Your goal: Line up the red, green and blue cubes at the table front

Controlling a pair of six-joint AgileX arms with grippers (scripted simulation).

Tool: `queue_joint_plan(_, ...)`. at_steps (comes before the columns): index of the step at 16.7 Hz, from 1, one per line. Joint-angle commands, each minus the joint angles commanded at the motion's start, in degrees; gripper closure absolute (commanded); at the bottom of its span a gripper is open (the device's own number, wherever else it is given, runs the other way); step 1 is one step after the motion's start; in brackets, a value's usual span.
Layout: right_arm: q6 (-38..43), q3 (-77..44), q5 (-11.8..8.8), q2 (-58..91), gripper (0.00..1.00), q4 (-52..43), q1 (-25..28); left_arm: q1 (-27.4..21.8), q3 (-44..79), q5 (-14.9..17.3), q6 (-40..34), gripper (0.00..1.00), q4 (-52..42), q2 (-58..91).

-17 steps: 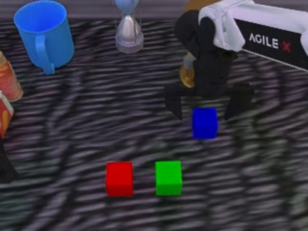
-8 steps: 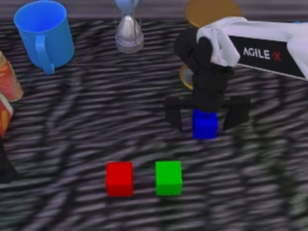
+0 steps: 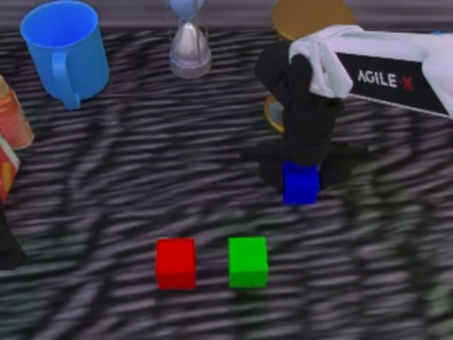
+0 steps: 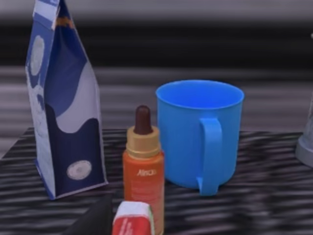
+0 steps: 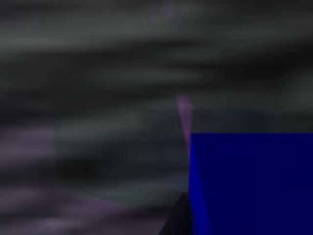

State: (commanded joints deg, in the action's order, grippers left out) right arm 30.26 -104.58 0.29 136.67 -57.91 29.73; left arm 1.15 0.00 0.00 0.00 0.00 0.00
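Observation:
The blue cube (image 3: 301, 185) sits mid-table, right of centre. My right gripper (image 3: 301, 172) reaches straight down over it, its dark fingers pressed against the cube's left and right sides. In the right wrist view the blue cube (image 5: 252, 183) fills the near corner, with a dark fingertip (image 5: 181, 218) against its side. Nearer the table front, the red cube (image 3: 175, 263) and green cube (image 3: 248, 261) stand side by side with a small gap between them. My left arm (image 3: 6, 244) is parked at the table's left edge.
A light-blue mug (image 3: 65, 49) stands at the back left and an hourglass (image 3: 190, 42) at the back centre. A round golden stand (image 3: 311, 18) is behind the right arm. An orange dropper bottle (image 3: 13, 113), a red carton (image 3: 6, 166) and a milk carton (image 4: 63, 98) crowd the left edge.
My right gripper came forward and down over the blue cube. Its fingers, spread wide before, have drawn in against the cube's sides. The cubes have not shifted.

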Motion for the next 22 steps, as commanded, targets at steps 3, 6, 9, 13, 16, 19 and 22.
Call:
queue_joint_plan(3,0.0,0.0,0.0,0.0,0.9,0.0,0.0,0.0,0.0,0.0,0.0,0.0,0.0,0.0)
queue_joint_plan(6,0.0,0.0,0.0,0.0,1.0,0.0,0.0,0.0,0.0,0.0,0.0,0.0,0.0,0.0)
queue_joint_plan(9,0.0,0.0,0.0,0.0,1.0,0.0,0.0,0.0,0.0,0.0,0.0,0.0,0.0,0.0)
queue_joint_plan(13,0.0,-0.02,0.12,-0.28,1.0,-0.09,-0.17,0.0,0.0,0.0,0.0,0.0,0.0,0.0)
queue_joint_plan(16,0.0,-2.18,0.11,-0.78,1.0,-2.47,0.0,0.0,0.0,0.0,0.0,0.0,0.0,0.0)
queue_joint_plan(19,0.05,-6.67,0.08,-2.32,1.0,-9.51,0.15,0.0,0.0,0.0,0.0,0.0,0.0,0.0)
queue_joint_plan(22,-0.1,-9.86,0.08,-3.76,1.0,-13.47,0.33,0.0,0.0,0.0,0.0,0.0,0.0,0.0)
